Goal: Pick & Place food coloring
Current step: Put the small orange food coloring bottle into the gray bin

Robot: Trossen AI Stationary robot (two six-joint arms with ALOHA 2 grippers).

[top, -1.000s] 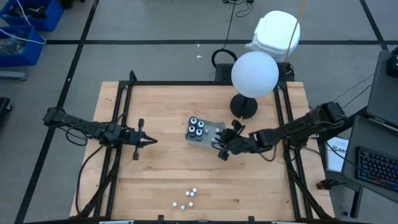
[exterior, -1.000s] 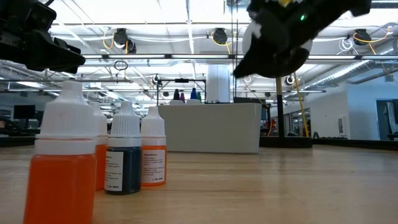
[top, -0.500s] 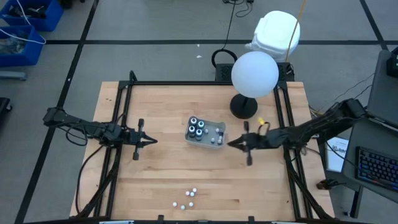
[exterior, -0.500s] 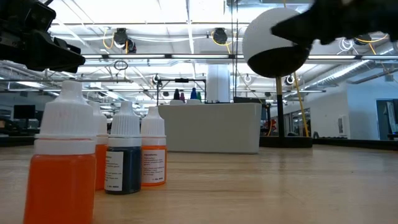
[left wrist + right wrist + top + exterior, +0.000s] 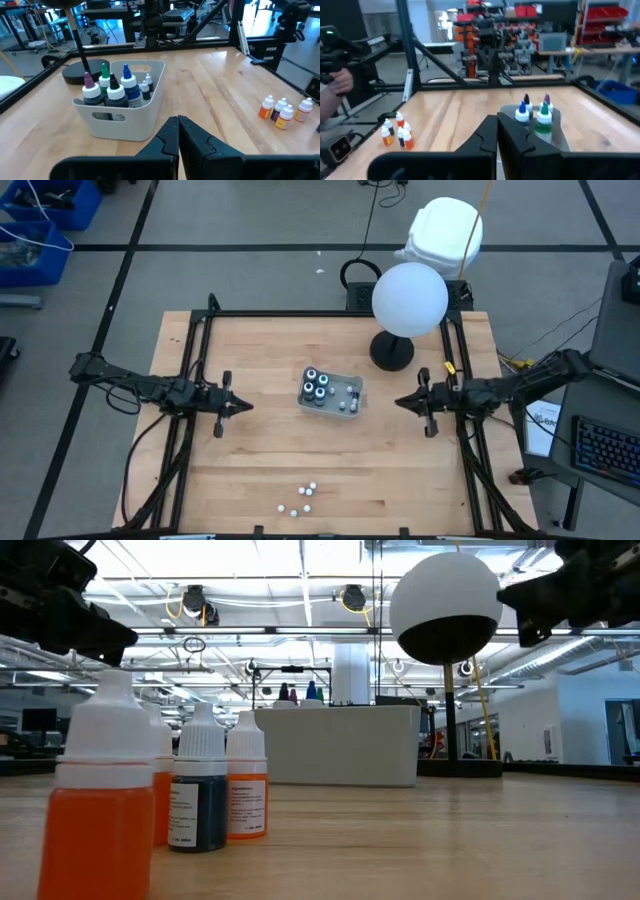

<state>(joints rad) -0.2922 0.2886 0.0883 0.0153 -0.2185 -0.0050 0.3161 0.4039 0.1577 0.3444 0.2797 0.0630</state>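
At the near edge of the table [image 5: 250, 470] stands a cluster of small food coloring bottles [image 5: 302, 497] with white caps, orange and dark liquid showing. Farther in, at mid-table, a grey bin [image 5: 330, 393] holds taller bottles with purple, green, blue and black tips [image 5: 111, 87]. Left of the bin the left pincer [image 5: 243, 406] hovers, fingers clenched together and empty. Right of it, well apart from the bin, the right pincer [image 5: 402, 402] hangs likewise clenched on nothing. Beyond stands a white globe lamp [image 5: 409, 299].
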